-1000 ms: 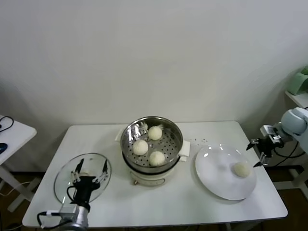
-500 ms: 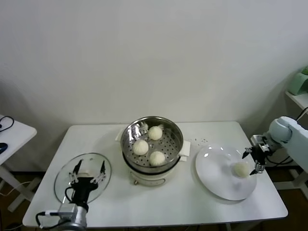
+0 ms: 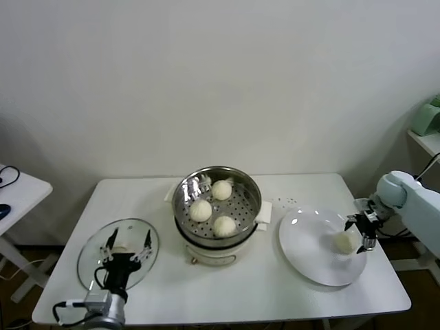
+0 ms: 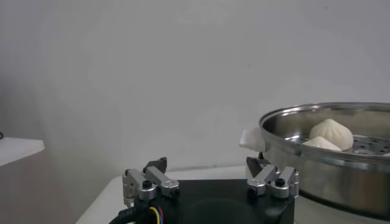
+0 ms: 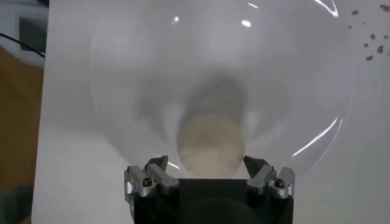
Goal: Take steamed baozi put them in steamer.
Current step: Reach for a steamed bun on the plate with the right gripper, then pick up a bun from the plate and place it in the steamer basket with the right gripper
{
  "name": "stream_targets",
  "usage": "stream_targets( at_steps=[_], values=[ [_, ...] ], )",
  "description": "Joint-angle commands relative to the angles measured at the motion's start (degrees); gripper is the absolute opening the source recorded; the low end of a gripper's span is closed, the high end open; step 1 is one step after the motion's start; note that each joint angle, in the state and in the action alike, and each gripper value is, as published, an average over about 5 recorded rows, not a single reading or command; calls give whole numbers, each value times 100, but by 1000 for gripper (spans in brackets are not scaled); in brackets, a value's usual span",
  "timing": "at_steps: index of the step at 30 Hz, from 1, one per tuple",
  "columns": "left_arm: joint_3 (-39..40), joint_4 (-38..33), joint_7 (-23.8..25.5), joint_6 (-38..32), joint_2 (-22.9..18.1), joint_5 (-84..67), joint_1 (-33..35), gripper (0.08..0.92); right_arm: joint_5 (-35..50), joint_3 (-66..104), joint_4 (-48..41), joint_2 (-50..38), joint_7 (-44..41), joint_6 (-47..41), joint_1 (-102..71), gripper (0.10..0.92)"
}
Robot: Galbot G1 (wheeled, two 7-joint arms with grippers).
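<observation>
Three cream-white baozi lie in the shiny steel steamer at the table's middle. One more baozi rests on the white plate at the right. My right gripper is open at that bun's right side, its fingers standing to either side of the bun without pressing it. My left gripper is open and empty above the glass lid at the front left. In the left wrist view the steamer shows with two buns in it.
The steamer sits on a cream-white pot base with a white cloth beside it. Small crumbs dot the table behind the plate. A second white table stands at the far left.
My right gripper has come in from the table's right edge and down onto the plate, reaching the lone baozi. The left arm has stayed still.
</observation>
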Motion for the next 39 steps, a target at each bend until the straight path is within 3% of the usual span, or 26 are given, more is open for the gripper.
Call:
stream_targets(
  at_steps=[1, 15, 23, 30, 39],
  values=[
    [-2, 6, -2, 13, 9, -20, -5, 823, -145, 10, -110, 165, 54, 36, -34, 823],
    [-116, -32, -47, 129, 37, -139, -150, 823, -187, -31, -144, 265, 92, 57, -62, 821],
    [-55, 13, -28, 91, 4, -73, -103, 823, -184, 7, -140, 246, 96, 63, -81, 725],
    [-67, 12, -24, 88, 31, -71, -95, 823, -109, 18, -162, 238, 116, 54, -12, 697],
    [-28, 1, -23, 92, 96, -39, -61, 823, 799, -506, -141, 210, 81, -157, 780, 687]
  ],
)
